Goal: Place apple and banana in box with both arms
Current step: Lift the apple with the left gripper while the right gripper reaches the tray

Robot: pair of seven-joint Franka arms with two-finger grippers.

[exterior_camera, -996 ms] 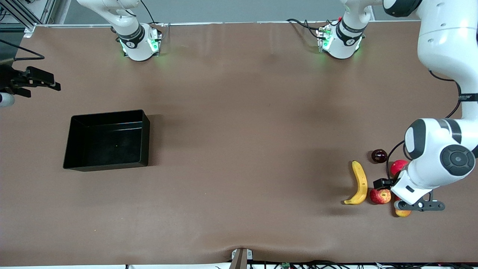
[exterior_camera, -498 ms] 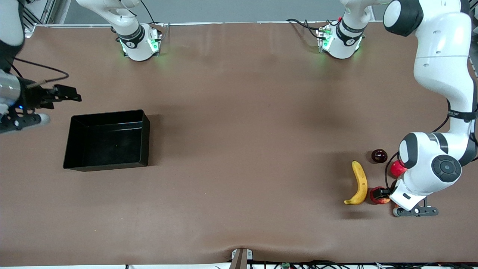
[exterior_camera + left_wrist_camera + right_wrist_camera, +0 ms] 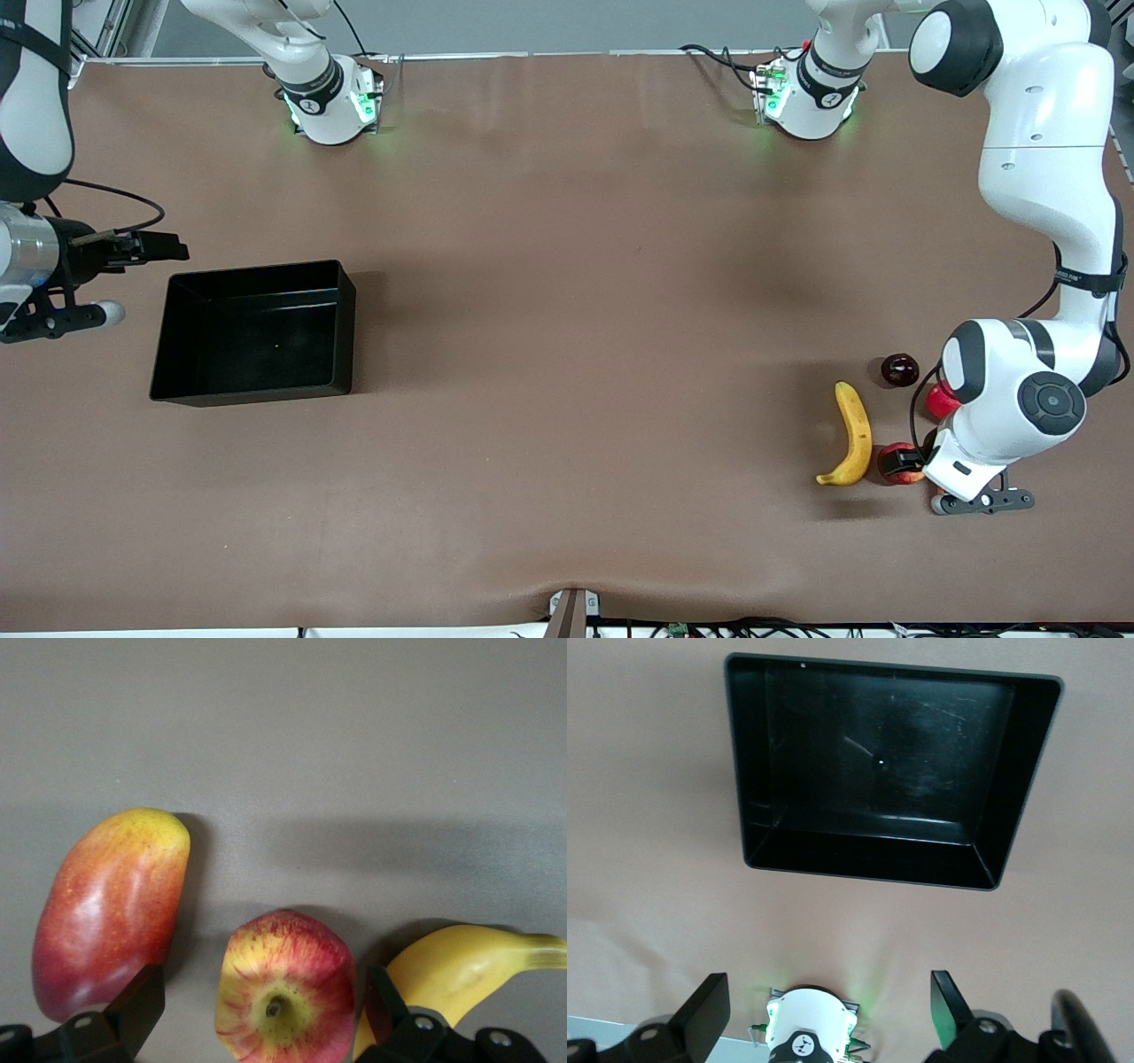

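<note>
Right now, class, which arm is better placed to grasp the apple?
The left. Its open end effector straddles the apple, which lies beside the banana. The right end effector, also open, hovers beside the empty box.

1. My bench is covered edge to edge by a matte brown sheet (image 3: 567, 354), plain and unpatterned.
2. The sheet lies flat at the edge nearest the front camera, around a small grey bracket (image 3: 574, 610) clamped at the middle of that edge.
3. Loose cables (image 3: 709, 629) run along that same edge.
4. Past the farthest table edge I see a flat grey-blue surface (image 3: 567, 27), either wall or floor; I cannot tell which.
5. Aluminium framing (image 3: 80, 35) stands at the corner by my right arm's end.
6. Lighting is even, with soft broad shadows and faint glare on the sheet.
</note>
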